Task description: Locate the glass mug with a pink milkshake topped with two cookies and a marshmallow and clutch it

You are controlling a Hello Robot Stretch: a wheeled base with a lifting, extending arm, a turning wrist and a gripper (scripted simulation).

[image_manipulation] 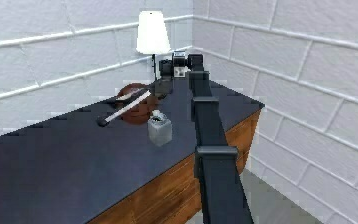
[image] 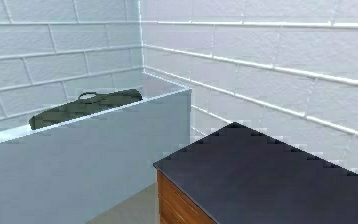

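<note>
Long dark worktop [image_manipulation: 47,170] carries a white-shaded lamp [image_manipulation: 153,32], brown violin [image_manipulation: 137,103] and small pale box [image_manipulation: 161,130]. The gripper [image_manipulation: 170,70] hangs near the lamp's base; I cannot tell the jaws' state. I cannot place the glass milkshake mug. It is likely heavy, slick and fragile, so grasp its body and keep it upright.

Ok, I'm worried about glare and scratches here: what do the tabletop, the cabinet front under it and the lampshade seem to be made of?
Tabletop: a near-black slab, matte with a faint sheen. It could be stone or laminate; the look leaves that open.
Cabinet front: reddish-brown, seemingly wood, with a warm tone and streaky surface.
Lampshade: plain white, probably fabric or paper.
</note>
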